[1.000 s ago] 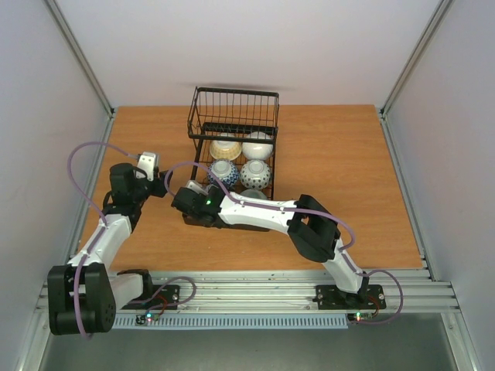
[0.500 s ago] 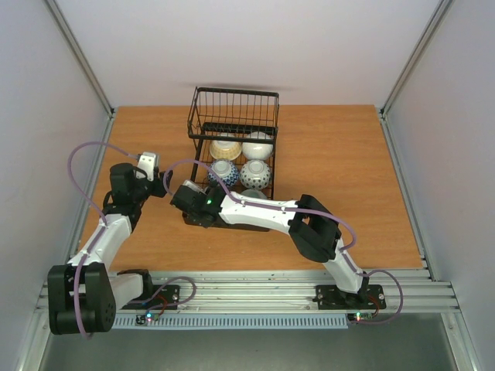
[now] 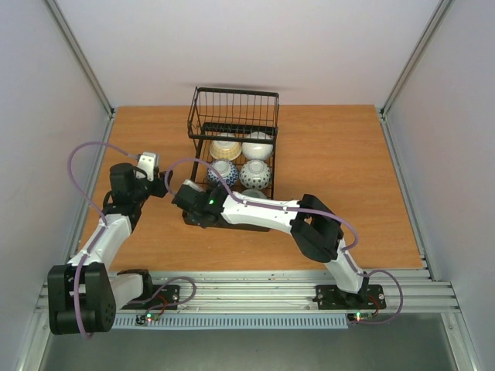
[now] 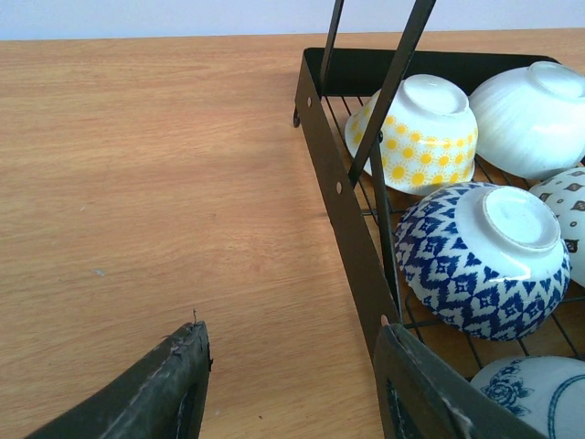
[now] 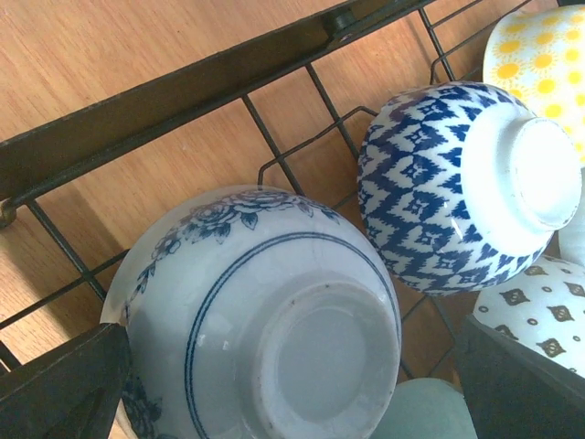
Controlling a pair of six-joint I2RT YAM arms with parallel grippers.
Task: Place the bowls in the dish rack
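The black wire dish rack [image 3: 232,92] stands mid-table. Upside down in it are a yellow-dotted bowl [image 3: 225,148], a plain white bowl [image 3: 257,145], a blue-and-white zigzag bowl [image 3: 224,173], a white bowl with small dark motifs [image 3: 256,174] and a pale green bowl [image 3: 254,195]. My right gripper [image 3: 195,210] hovers over the rack's near left corner. In the right wrist view it [image 5: 292,384] is open around an upturned white bowl with blue flowers [image 5: 265,320], with a gap at the right finger. My left gripper [image 3: 161,185] is open and empty, just left of the rack wall [image 4: 338,192].
The rack's taller basket section [image 3: 234,112] is at the far end. The rack's left rim [image 5: 183,101] crosses the right wrist view. Bare wooden table [image 4: 164,183] lies left of the rack. Grey walls close in the table on three sides.
Almost nothing has moved. The right arm's elbow has shifted slightly. Both grippers stay where they were by the rack's near left corner.
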